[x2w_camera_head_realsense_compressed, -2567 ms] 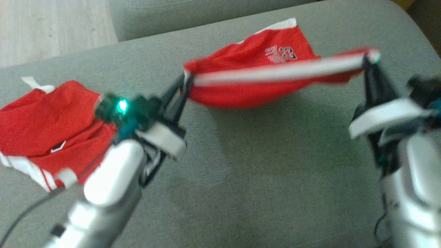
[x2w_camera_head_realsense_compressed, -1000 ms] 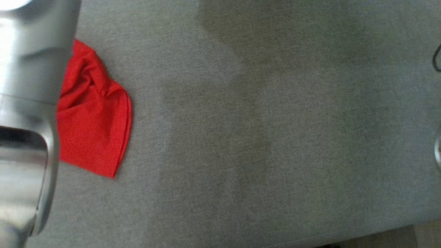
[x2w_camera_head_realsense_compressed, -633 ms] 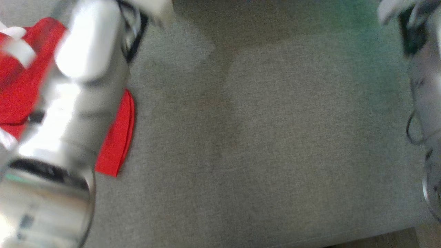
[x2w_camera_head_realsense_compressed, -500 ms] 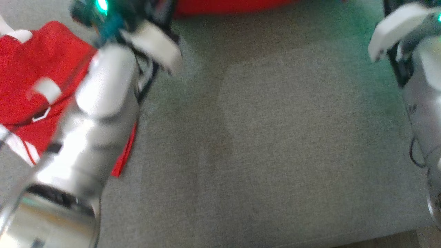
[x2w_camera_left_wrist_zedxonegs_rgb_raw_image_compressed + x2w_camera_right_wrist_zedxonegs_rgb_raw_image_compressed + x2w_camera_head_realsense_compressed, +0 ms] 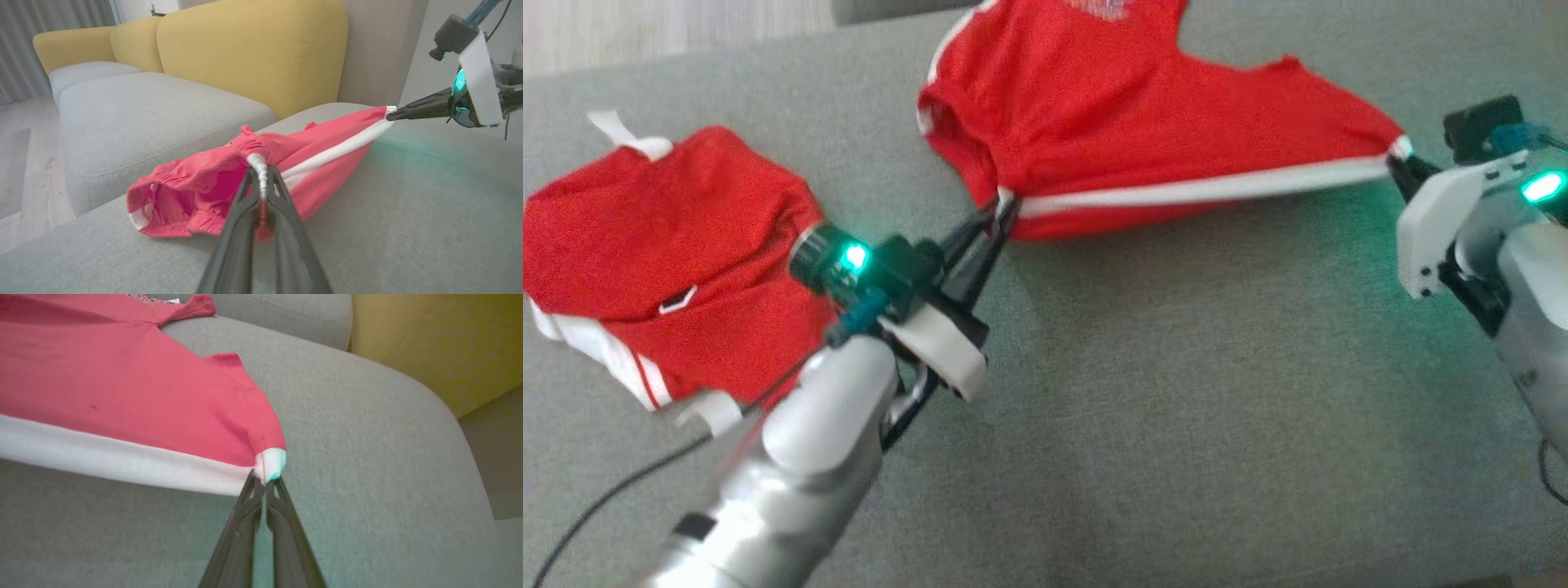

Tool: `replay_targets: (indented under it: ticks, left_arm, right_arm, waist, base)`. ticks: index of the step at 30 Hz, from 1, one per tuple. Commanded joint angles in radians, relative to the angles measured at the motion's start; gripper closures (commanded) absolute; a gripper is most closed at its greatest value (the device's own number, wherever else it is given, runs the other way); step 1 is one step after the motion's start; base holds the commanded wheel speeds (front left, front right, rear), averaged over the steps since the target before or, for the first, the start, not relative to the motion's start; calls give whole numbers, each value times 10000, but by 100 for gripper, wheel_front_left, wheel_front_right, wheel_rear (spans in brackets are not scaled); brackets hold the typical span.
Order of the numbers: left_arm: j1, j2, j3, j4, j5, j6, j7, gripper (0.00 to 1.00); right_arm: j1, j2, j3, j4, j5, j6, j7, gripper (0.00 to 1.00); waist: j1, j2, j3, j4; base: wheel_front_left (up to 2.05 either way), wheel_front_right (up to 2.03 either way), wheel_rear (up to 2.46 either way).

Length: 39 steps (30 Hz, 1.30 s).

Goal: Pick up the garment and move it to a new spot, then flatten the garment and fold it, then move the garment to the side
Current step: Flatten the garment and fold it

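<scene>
The garment (image 5: pixel 1127 122) is a pair of red shorts with a white side stripe, stretched between my two grippers above the grey cushion (image 5: pixel 1176 408). My left gripper (image 5: pixel 1005 208) is shut on the waistband end of the stripe (image 5: pixel 261 171). At the stripe's other end, my right gripper (image 5: pixel 1396 163) is shut on the white hem corner (image 5: pixel 269 465). The far part of the shorts (image 5: pixel 102 375) rests on the cushion toward its back edge.
A second red garment (image 5: pixel 662 253) with white trim lies crumpled on the cushion's left side, beside my left forearm. Yellow sofa backs (image 5: pixel 253 53) and another grey seat (image 5: pixel 143 114) stand beyond. Wooden floor (image 5: pixel 20 163) lies off the cushion's far edge.
The head camera has swung back up from the bare cushion, bringing both grippers and the stretched shorts into view. The shorts now lie more spread, lower toward the cushion than before.
</scene>
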Motion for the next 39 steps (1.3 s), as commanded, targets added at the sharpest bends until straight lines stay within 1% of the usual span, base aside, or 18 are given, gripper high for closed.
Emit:
replay_targets:
  ticks: [1, 5, 8, 11, 14, 17, 19, 22, 25, 26, 30, 34, 39]
  left_arm:
    - [-130, 389, 328, -340, -53, 180, -13, 100]
    - [616, 443, 198, -893, -158, 415, 137, 100]
    - [1239, 456, 64, -1402, -252, 589, 277, 100]
    - [1875, 456, -91, -1930, -366, 743, 436, 100]
    - [2467, 478, -274, -2478, -453, 878, 608, 100]
    - [2862, 502, -393, -3027, -515, 1038, 796, 100]
    - [2998, 534, -399, -3327, -557, 1142, 883, 100]
    - [2981, 566, -278, -3618, -618, 1322, 961, 100]
    - [2790, 540, -82, -3782, -699, 1466, 975, 100]
    - [2790, 540, -82, -3782, -699, 1466, 975, 100]
    - [2352, 443, 118, -3796, -739, 1576, 998, 100]
    - [1881, 203, 325, -3597, -884, 1593, 919, 100]
    - [1208, -144, 488, -3097, -981, 1560, 780, 100]
  right_arm:
    - [156, -553, 172, -314, 319, -9, 231, 100]
    - [703, -1564, 919, -1492, 1677, -9, 1326, 100]
    - [1118, -2149, 1041, -2291, 2768, -9, 2084, 100]
    - [1527, -2868, 1239, -2988, 3256, -9, 2640, 100]
    - [1951, -3409, 1232, -3574, 3648, -9, 3056, 100]
    - [2305, -3796, 1076, -4047, 3842, -9, 3289, 100]
    - [2451, -3901, 809, -4322, 3937, -9, 3230, 100]
    - [2541, -3741, 162, -4718, 4271, -9, 2932, 100]
    - [2392, -3553, -405, -4920, 4084, -9, 2622, 100]
    - [2392, -3553, -405, -4920, 4084, -9, 2622, 100]
    - [1955, -3092, -1251, -4766, 3454, -9, 2293, 100]
    - [1368, -2422, -2036, -4317, 2786, -9, 2105, 100]
    - [550, -1807, -2374, -3821, 1766, -9, 1920, 100]
  waist:
    - [3, -1, -287, -83]
    - [3, -1, -775, -222]
    - [3, -1, -1051, -305]
    - [3, -1, -1327, -353]
    - [3, -1, -1547, -400]
    - [3, -1, -1650, -411]
    - [3, -1, -1654, -401]
    - [3, -1, -1519, -329]
    - [3, -1, -1269, -198]
    - [3, -1, -1269, -198]
    - [3, -1, -821, 76]
    - [3, -1, -357, 455]
    - [3, -1, 255, 965]
  base:
    - [0, 0, 0]
    - [0, 0, 0]
    - [0, 0, 0]
    - [0, 0, 0]
    - [0, 0, 0]
    - [0, 0, 0]
    - [0, 0, 0]
    - [0, 0, 0]
    - [0, 0, 0]
    - [0, 0, 0]
    - [0, 0, 0]
    - [0, 0, 0]
    - [0, 0, 0]
